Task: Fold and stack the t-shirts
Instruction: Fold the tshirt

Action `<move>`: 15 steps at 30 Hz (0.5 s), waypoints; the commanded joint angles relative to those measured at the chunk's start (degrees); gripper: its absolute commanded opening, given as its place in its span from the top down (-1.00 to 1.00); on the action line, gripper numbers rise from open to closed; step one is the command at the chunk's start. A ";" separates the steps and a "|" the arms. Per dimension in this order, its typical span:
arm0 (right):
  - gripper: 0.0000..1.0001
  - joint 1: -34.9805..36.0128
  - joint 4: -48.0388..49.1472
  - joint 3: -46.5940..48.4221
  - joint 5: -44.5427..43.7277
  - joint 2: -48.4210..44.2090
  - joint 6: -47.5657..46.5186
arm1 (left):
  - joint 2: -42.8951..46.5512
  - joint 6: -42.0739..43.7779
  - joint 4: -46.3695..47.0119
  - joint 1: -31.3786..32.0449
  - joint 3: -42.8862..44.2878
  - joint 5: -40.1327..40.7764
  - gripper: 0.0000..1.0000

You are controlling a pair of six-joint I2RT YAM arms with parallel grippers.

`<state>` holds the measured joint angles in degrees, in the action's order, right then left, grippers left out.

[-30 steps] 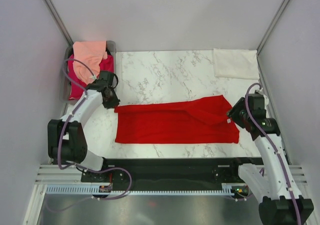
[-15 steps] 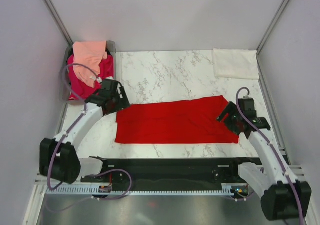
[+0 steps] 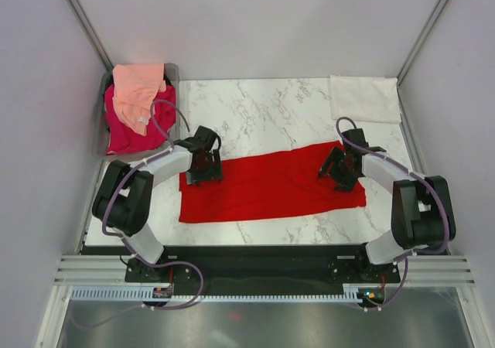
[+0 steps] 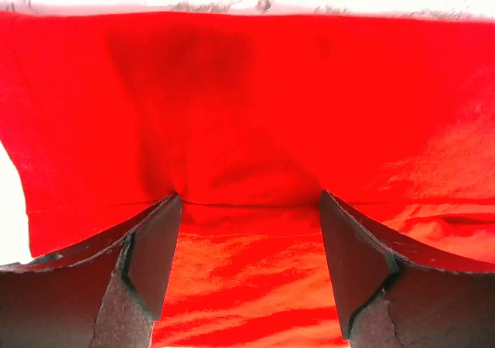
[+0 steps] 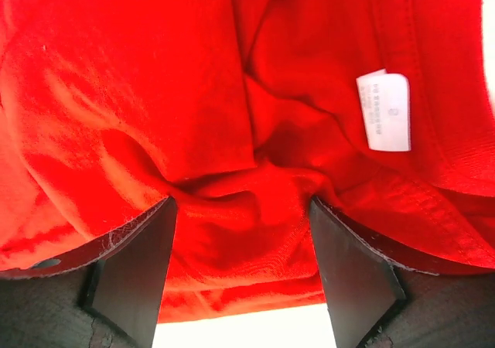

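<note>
We see both arms bent low and reaching inward. The left gripper (image 3: pixel 203 166) and right gripper (image 3: pixel 340 170) press on the red t-shirt (image 3: pixel 271 187) with their jaws spread and cloth bunched between them. Farther back, the bin (image 3: pixel 172 72) holds a peach tee (image 3: pixel 138 89) over a magenta tee (image 3: pixel 128 135). A second ago both grippers sat at the shirt's outer ends.

A white marble surface (image 3: pixel 263 108) lies in even light between plain pale grey walls (image 3: pixel 255 23), with slim metal posts (image 3: pixel 86 25) in the two far corners.

Marble table (image 3: pixel 263 116), red tee (image 3: pixel 271 187), cream tee (image 3: pixel 363 98)
</note>
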<state>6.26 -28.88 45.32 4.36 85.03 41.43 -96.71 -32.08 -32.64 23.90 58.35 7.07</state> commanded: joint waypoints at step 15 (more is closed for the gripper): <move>-0.54 5.16 2.43 37.80 2.75 37.82 -3.11 | 15.49 -15.37 8.29 10.01 -23.10 -15.32 -0.41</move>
<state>9.02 -27.57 80.51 6.46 115.13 39.57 -80.53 -38.48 -24.80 29.47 40.40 0.67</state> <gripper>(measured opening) 0.765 0.709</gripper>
